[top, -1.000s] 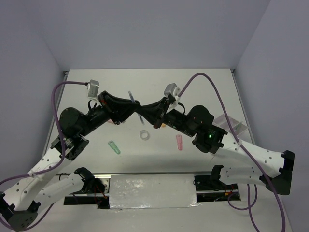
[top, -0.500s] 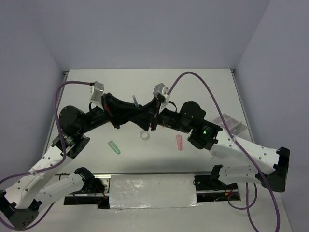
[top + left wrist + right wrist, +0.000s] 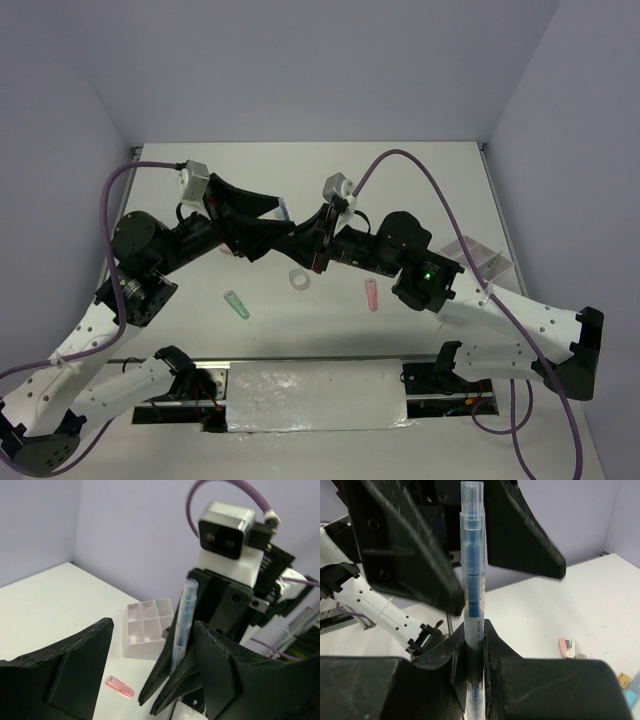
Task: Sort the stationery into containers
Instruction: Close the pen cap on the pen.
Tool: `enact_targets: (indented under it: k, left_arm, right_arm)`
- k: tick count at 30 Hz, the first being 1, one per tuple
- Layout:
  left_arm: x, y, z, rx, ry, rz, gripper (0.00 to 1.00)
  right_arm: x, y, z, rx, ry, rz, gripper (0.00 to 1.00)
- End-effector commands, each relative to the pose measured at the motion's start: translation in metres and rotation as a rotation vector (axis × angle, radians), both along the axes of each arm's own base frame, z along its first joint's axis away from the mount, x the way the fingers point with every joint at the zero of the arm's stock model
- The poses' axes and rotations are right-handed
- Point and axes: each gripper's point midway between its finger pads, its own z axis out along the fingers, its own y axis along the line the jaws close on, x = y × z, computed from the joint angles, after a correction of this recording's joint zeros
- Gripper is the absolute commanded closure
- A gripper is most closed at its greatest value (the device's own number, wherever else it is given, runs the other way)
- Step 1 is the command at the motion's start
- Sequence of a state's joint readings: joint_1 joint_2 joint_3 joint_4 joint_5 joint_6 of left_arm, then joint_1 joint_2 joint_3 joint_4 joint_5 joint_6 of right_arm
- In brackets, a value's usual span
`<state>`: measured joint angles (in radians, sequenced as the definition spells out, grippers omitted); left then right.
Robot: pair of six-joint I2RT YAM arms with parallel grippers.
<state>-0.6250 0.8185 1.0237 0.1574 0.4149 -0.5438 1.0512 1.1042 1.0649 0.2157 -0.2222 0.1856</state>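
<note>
Blue pen [image 3: 472,580] stands upright above the desk [image 3: 420,180], clamped near its lower end between the closed fingers of my right pincer [image 3: 474,632]. My left pincer [image 3: 152,627] meets it from the opposite side with jaws spread wide. One black finger stands on either side of the pen's upper half, and the left wrist view shows a gap at both. The white compartment tray [image 3: 131,652] sits at the desk's right edge, behind my right arm. On the desk below the two pincers lie a pink marker [image 3: 372,295], a clear tape ring [image 3: 298,280] and a green marker [image 3: 237,304], each apart from the others and well apart from the tray.
</note>
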Motion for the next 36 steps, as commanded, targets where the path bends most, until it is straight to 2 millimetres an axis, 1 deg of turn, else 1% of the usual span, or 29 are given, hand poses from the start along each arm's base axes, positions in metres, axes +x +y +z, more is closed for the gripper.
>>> enact_targets:
  k: [1,3,6,9,10,15,17,21,24,26,29,30,32,35,36]
  left_arm:
    - [0.003,0.022,0.034,-0.053,-0.064,0.123,0.23]
    - [-0.002,0.025,0.042,-0.076,-0.089,0.119,0.24]
    - [-0.004,0.027,0.048,-0.104,-0.101,0.122,0.25]
    - [-0.001,0.031,0.051,-0.127,-0.101,0.15,0.35]
    - [0.0,0.03,0.05,-0.13,-0.1,0.151,0.38]
    - [-0.002,0.023,0.051,-0.139,-0.102,0.106,0.4]
    - [-0.003,0.021,0.052,-0.142,-0.107,0.09,0.42]
    - [0.001,0.014,0.047,-0.124,-0.09,0.075,0.57]
    - [0.003,0.011,0.043,-0.113,-0.078,0.062,0.75]
    - [0.003,0.008,0.039,-0.102,-0.067,0.05,0.77]
    - [0.002,0.005,0.033,-0.091,-0.057,0.034,0.96]
    - [0.002,0.004,0.031,-0.085,-0.05,0.03,1.0]
    - [-0.001,0.003,0.03,-0.081,-0.048,0.011,1.0]
    - [-0.002,0.0,0.024,-0.067,-0.029,-0.013,1.0]
    - [-0.002,-0.002,0.018,-0.055,-0.014,-0.019,1.0]
  right_arm:
    - [0.004,-0.002,0.005,0.029,-0.011,-0.023,1.0]
    - [0.005,-0.001,0.003,0.021,-0.01,-0.023,1.0]
    - [0.005,0.001,0.001,0.009,-0.009,-0.018,1.0]
    - [0.005,0.003,0.002,0.002,-0.008,-0.012,1.0]
    - [0.005,0.004,0.001,0.0,-0.007,-0.011,1.0]
    - [0.009,0.006,-0.002,-0.023,0.001,-0.024,1.0]
    - [0.011,0.007,-0.002,-0.026,0.001,-0.025,1.0]
    - [0.011,0.008,-0.001,-0.022,-0.001,-0.024,1.0]
    - [0.012,0.009,0.002,-0.023,-0.005,-0.028,1.0]
    - [0.013,0.009,0.005,-0.018,-0.01,-0.036,1.0]
    - [0.017,0.008,0.009,-0.014,-0.017,-0.054,1.0]
    - [0.02,0.009,0.012,-0.01,-0.018,-0.07,1.0]
    - [0.027,0.008,0.015,-0.014,-0.024,-0.095,1.0]
    - [0.038,0.009,0.03,-0.002,-0.058,-0.122,1.0]
    - [0.041,0.011,0.042,0.009,-0.081,-0.125,1.0]
